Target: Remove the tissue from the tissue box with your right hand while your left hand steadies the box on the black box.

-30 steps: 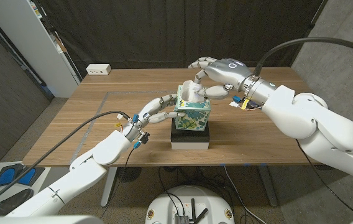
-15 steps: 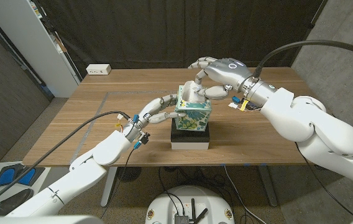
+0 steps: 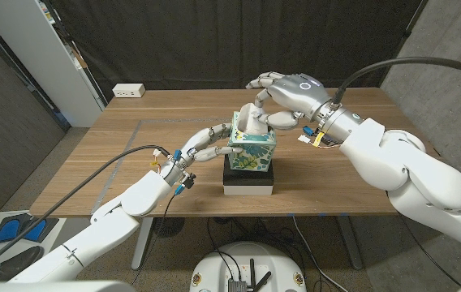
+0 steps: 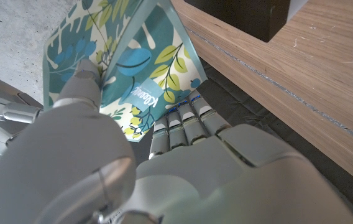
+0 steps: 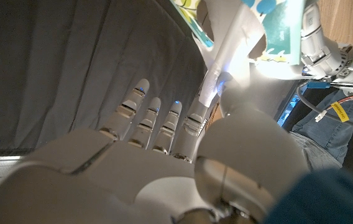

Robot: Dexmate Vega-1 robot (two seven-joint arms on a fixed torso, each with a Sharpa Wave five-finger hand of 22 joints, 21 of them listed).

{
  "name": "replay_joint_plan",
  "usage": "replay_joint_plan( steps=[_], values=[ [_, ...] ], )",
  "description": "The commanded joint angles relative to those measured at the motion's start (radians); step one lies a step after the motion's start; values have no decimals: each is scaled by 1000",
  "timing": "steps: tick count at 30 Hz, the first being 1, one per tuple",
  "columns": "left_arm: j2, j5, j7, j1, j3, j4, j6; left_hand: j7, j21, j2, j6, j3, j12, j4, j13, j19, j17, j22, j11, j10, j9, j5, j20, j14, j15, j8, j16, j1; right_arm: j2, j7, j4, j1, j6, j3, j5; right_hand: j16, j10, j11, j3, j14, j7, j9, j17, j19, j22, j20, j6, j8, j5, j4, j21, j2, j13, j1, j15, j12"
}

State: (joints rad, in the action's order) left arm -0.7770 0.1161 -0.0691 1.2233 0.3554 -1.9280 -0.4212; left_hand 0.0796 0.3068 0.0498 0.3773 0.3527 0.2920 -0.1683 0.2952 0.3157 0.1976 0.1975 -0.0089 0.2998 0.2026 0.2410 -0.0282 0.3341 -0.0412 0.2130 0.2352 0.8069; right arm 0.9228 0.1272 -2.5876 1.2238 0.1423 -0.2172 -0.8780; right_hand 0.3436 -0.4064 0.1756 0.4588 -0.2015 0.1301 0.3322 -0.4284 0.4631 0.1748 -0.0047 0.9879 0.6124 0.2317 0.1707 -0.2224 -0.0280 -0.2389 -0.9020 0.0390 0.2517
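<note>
A teal floral tissue box (image 3: 252, 149) stands on the black box (image 3: 249, 171) near the middle of the wooden table (image 3: 336, 174). My left hand (image 3: 207, 144) grips the tissue box from its left side, thumb on one face and fingers on another (image 4: 183, 121). Just above the box's top, my right hand (image 3: 285, 96) pinches the white tissue (image 3: 252, 119) that sticks up from the slot. In the right wrist view its thumb presses on the tissue (image 5: 233, 43) beside the tissue box (image 5: 283, 34). The left wrist view shows the tissue box (image 4: 127, 68) close up.
The black box sits on a white base (image 3: 248, 190) near the table's front edge. A white power strip (image 3: 129, 91) lies at the back left corner. A white cabinet (image 3: 44, 57) stands left of the table, and a dark curtain hangs behind it.
Hardly anything differs. My right forearm has shifted slightly and the tissue stands a touch higher out of the box. The left hand keeps its hold.
</note>
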Motion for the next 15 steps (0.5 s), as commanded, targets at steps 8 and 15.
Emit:
replay_joint_plan(
  steps=[8,15],
  values=[
    [-3,9,2,4,-12,10,-20,-14,1,16,28,2,-1,3,2,8,2,4,1,8,2,7,-1,10,-16,4,0,8,-86,-117,-5,56,4,-8,-130,26,-28,-8,-11,-32,14,14,-20,30,5,3,-6,22,-31,-12,-13,-5,-16,-3,48,12],
    [-3,26,11,5,-18,20,-40,-13,1,16,28,1,-1,3,3,8,2,4,0,10,2,7,-1,11,-15,4,-1,8,-133,-152,-9,75,26,-30,-173,34,-31,-18,-16,-41,17,11,-26,34,5,5,-11,22,-39,-12,-13,-5,-21,-1,49,13]
  ],
)
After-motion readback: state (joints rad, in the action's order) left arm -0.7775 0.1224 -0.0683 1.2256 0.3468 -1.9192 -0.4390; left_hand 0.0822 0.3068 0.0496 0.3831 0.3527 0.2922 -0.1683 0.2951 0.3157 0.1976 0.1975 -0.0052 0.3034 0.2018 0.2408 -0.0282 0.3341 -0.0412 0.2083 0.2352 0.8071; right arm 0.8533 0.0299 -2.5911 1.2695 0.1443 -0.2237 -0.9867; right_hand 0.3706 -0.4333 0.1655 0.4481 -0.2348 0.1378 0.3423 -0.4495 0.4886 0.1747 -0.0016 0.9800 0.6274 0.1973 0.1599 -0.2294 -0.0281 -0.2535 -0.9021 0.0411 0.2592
